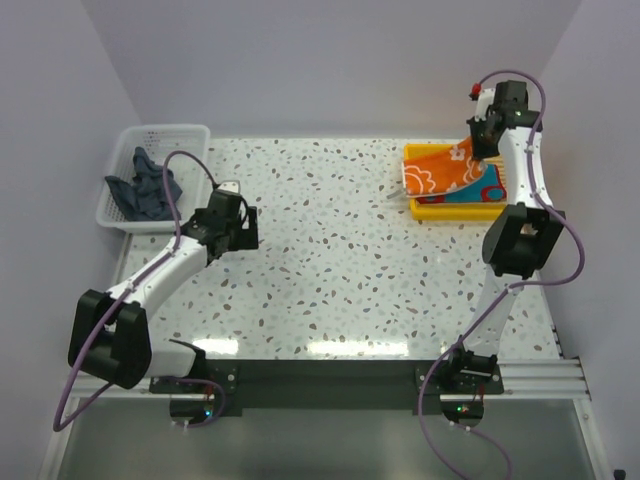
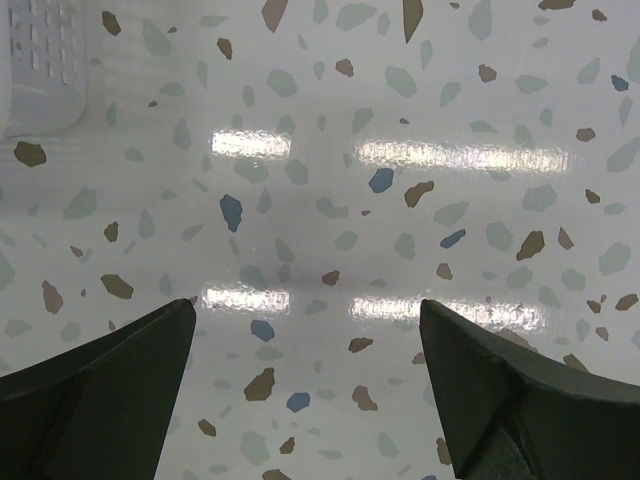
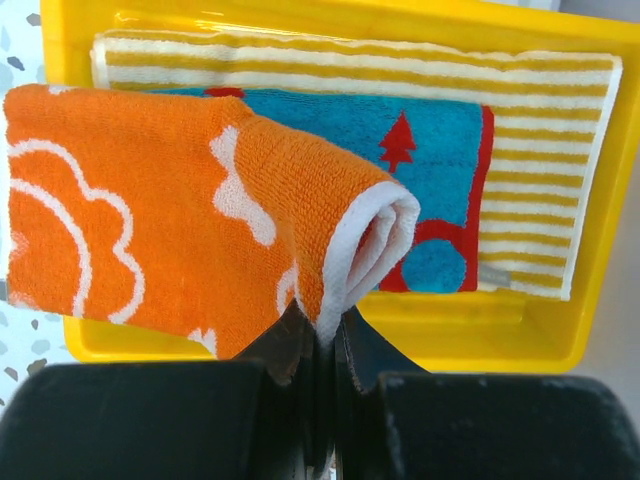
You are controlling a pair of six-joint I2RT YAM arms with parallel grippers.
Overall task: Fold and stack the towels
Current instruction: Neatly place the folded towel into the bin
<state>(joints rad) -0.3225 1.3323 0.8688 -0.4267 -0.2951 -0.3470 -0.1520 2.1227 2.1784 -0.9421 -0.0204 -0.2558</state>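
**Orange towel trails left of the right tool, over the tray stack**

Jaws nearly closed, the right tool pinches the orange towel's folded edge above the yellow tray at the counter's far right. Below lies the teal towel on the striped towel, nothing between. The left tool gapes wide, holding nothing, near the basket with the dark towel, well apart
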